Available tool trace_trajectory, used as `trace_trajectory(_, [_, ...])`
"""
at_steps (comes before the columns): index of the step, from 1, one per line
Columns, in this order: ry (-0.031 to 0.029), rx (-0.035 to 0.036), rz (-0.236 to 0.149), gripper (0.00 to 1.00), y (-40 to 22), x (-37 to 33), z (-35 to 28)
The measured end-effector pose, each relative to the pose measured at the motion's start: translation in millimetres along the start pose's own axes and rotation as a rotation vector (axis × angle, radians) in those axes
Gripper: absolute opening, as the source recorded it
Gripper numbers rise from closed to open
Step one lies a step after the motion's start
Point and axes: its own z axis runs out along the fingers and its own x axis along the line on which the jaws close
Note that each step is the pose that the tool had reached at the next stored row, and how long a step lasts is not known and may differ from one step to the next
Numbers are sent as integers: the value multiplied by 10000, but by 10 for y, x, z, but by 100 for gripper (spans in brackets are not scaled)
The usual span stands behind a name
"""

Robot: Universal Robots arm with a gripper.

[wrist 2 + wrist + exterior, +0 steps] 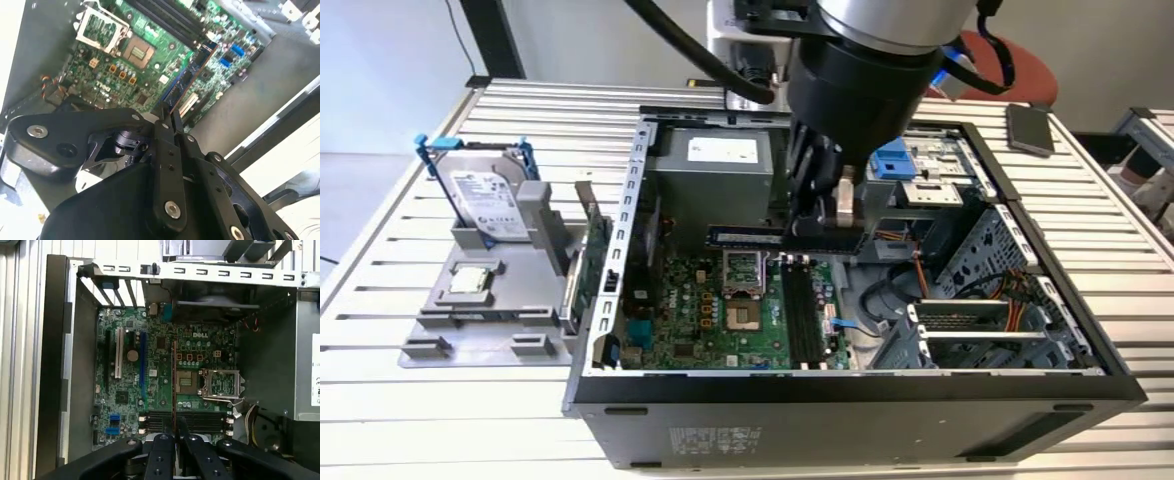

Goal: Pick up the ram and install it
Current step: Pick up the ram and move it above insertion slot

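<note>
Black-fingered, the gripper point(817, 228) is seen clamped on the ram point(750, 237), which is held level above the motherboard point(694, 320) inside the open computer case point(854, 400), seemingly just over the memory slots point(803, 315). A hard drive point(487, 205) is propped outside the case.

Robotics lab or test workshop, not a home or office. A slatted metal bench point(400, 400) carries an opened desktop computer case point(854, 420) with its motherboard point(720, 320) bare. At nine o'clock from the case in the exterior view, a grey fixture point(467, 330) holds a hard drive point(487, 200) upright. A robot arm point(881, 70) hangs over the case from twelve o'clock, its end effector point(825, 228) clamped on a memory stick point(747, 237).
</note>
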Motion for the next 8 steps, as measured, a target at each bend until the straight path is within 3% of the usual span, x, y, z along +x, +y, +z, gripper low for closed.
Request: trace_trajectory(8, [-1, -111, 3, 0, -362, 8, -33])
